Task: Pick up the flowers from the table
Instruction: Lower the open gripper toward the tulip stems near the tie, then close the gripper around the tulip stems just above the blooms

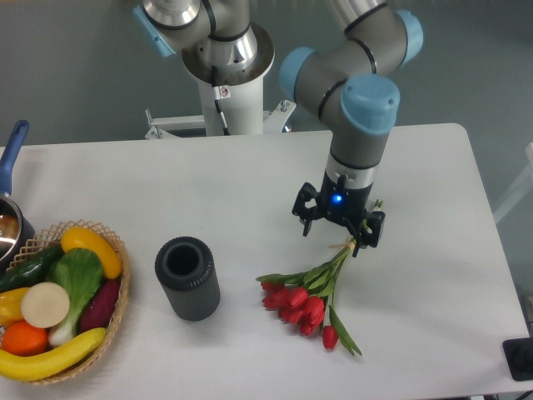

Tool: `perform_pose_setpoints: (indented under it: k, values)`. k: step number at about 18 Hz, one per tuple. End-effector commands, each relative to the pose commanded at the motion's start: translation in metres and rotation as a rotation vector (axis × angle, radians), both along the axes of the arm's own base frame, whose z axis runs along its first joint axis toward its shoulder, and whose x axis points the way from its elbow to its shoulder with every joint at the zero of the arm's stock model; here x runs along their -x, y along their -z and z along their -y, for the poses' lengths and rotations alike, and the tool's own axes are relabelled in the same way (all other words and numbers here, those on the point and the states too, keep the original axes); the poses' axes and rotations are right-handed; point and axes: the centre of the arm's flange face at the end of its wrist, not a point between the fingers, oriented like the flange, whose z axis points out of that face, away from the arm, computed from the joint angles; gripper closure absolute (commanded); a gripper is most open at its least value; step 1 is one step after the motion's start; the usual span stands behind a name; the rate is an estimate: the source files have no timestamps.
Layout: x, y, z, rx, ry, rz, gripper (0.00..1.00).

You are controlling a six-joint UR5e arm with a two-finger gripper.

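On the white table [208, 183], flowers [304, 300] lie beneath the claw [337, 227].

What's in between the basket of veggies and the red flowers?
A dark grey cup stands upright on the white table, between the basket and the flowers. The fixed camera shows it.

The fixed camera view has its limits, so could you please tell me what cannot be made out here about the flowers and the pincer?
- Pincer: its fingers can be seen, open above the flowers and not shut on the stems.
- Flowers: the upper stem ends are hidden by the pincer; a tan tie can be seen around the stems.
- Pan: cut off by the left edge.
- Dark cylinder: its inside is too dark to tell what it holds.
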Motion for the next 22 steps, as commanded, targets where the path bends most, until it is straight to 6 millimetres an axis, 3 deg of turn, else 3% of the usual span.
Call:
perform_pose_setpoints:
  k: [5, 12, 22]
  values:
    - [0.014, 0.044, -0.009, 0.009, 0.012, 0.01, 0.0]
    - [0.02, 0.065, -0.012, 0.02, 0.022, 0.029, 0.0]
    - [0.005, 0.088, -0.032, 0.046, 0.067, 0.019, 0.0]
